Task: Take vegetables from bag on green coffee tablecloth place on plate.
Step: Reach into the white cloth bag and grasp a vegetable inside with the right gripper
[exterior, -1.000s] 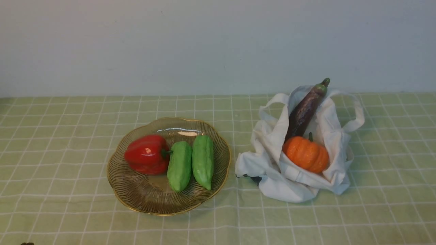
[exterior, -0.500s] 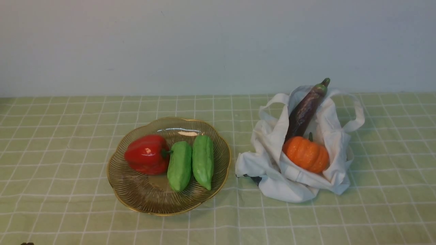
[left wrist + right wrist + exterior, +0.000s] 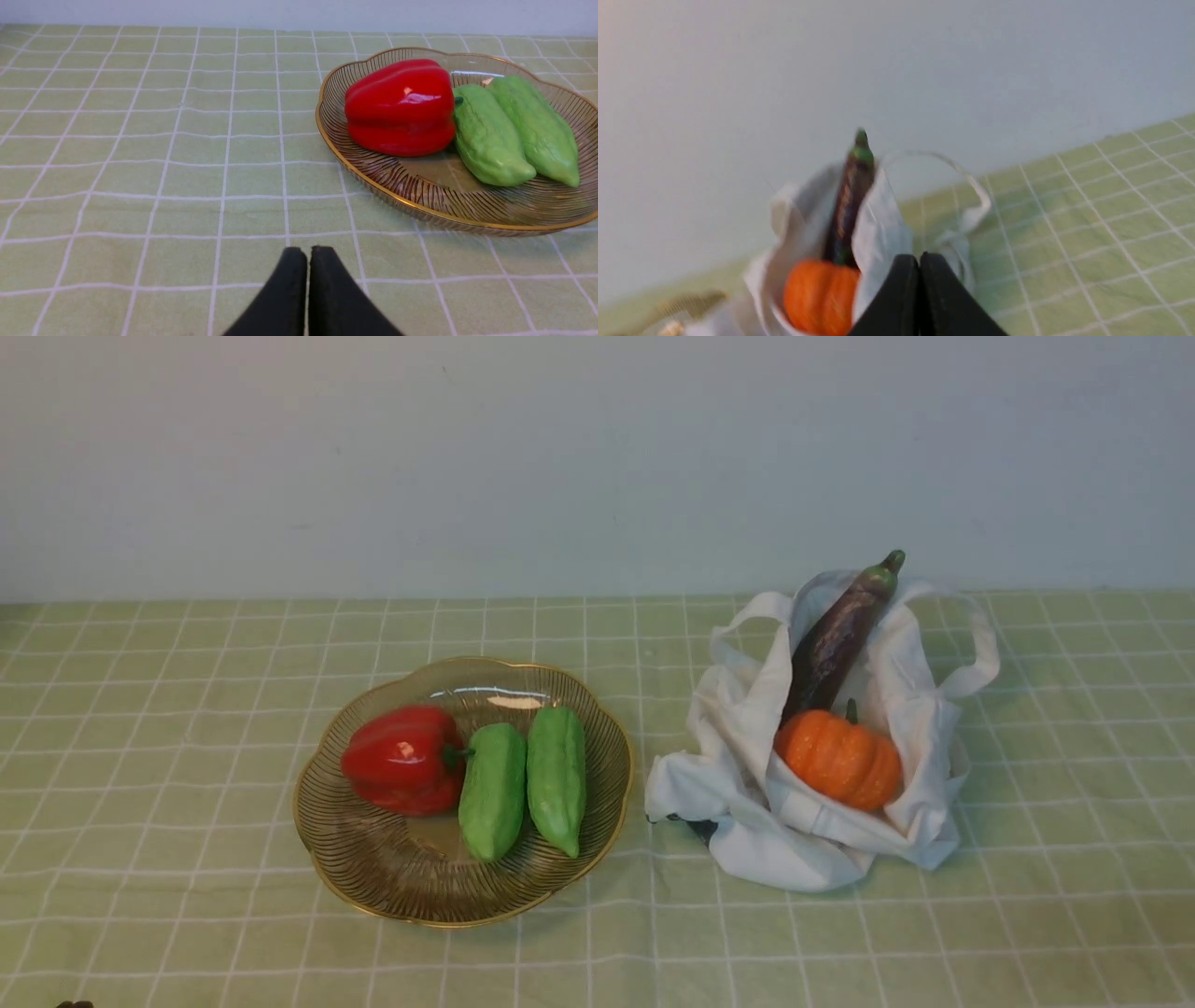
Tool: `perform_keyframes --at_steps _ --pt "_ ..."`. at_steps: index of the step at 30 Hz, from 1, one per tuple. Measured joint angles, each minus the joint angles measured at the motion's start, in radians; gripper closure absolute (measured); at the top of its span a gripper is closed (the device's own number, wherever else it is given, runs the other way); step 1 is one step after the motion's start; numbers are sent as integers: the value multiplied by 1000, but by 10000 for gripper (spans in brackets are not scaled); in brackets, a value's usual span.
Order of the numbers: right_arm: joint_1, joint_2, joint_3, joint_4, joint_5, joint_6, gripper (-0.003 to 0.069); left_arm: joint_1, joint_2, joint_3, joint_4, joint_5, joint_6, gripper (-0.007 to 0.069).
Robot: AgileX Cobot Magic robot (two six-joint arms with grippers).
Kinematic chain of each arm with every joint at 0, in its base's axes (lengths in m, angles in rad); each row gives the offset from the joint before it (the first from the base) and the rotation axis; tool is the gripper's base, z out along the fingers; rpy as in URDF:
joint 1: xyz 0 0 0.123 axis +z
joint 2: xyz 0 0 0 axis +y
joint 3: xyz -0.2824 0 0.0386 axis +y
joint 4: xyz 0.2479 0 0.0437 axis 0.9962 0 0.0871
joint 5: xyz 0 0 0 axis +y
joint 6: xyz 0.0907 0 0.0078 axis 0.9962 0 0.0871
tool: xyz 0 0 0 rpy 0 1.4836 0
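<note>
The white bag (image 3: 747,784) slumps open on the right of the pale green checked tablecloth (image 3: 187,644). A dark purple eggplant (image 3: 837,637) leans out of its mouth and an orange pumpkin (image 3: 837,758) sits in front of it. The amber plate (image 3: 411,887) lies left of the bag and holds a red pepper (image 3: 403,758) and two green gourds (image 3: 492,791). Neither arm shows in the front view. My left gripper (image 3: 308,254) is shut and empty, short of the plate (image 3: 420,200). My right gripper (image 3: 919,261) is shut and empty, near the bag (image 3: 882,228), pumpkin (image 3: 821,294) and eggplant (image 3: 850,200).
A plain pale wall (image 3: 597,457) closes the back of the table. Bare cloth (image 3: 140,163) stretches beside the plate on its side away from the bag. One bag handle (image 3: 976,649) loops out to the right.
</note>
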Motion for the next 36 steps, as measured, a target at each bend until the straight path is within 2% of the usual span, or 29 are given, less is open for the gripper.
perform_keyframes --at_steps 1,2,3,6,21,27,28,29,33,36 --pt "0 0 0 55 -24 10 673 0 0 0 0 0 0 629" --pt "0 0 0 55 -30 13 673 0 0 0 0 0 0 629" --pt "0 0 0 142 -67 21 673 0 0 0 0 0 0 629" --pt "0 0 0 230 -110 13 673 0 0 0 0 0 0 629" --pt "0 0 -17 300 -225 25 673 0 0 0 0 0 0 629" --pt "0 118 -280 165 -35 -16 673 0 0 0 0 0 0 629" --pt "0 215 -373 122 63 -49 673 0 0 0 0 0 0 629" --pt "0 215 -385 118 63 -54 673 0 0 0 0 0 0 629" --pt "0 602 -680 65 388 -243 673 0 0 0 0 0 0 629" --pt "0 813 -827 86 507 -308 673 0 0 0 0 0 0 629"
